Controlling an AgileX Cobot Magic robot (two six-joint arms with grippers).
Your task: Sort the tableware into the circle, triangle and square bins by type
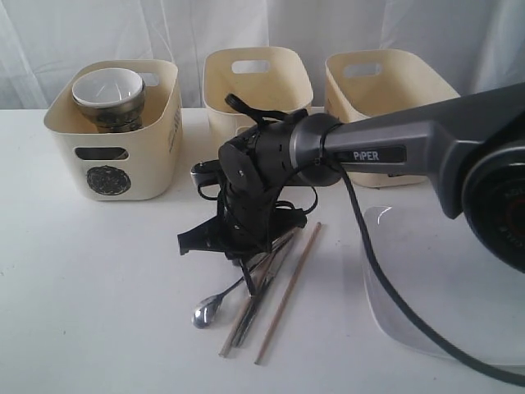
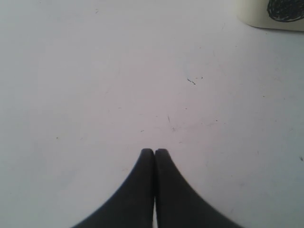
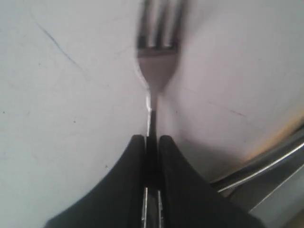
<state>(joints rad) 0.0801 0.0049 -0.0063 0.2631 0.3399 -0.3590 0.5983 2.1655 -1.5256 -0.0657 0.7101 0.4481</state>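
- right gripper (image 3: 152, 138) pinches fork (image 3: 155, 71) handle, low at table (image 2: 95, 71); spoon (image 1: 205, 313), chopsticks (image 1: 287, 294) just beside.
- exterior: arm (image 1: 394, 148) hides that grip.
- left gripper (image 2: 154, 152) closed, empty.

You are looking at a white bench (image 1: 90, 312) that is filling the whole lower part of the exterior view, with soft, even light lying across its surface. Behind it a white curtain (image 1: 115, 41) is hanging in loose vertical folds and closing off the background. In the left wrist view the bench is showing a few small dark specks (image 2: 191, 80), and in the right wrist view a thin dark scratch (image 3: 57, 45) is running slantwise across it.
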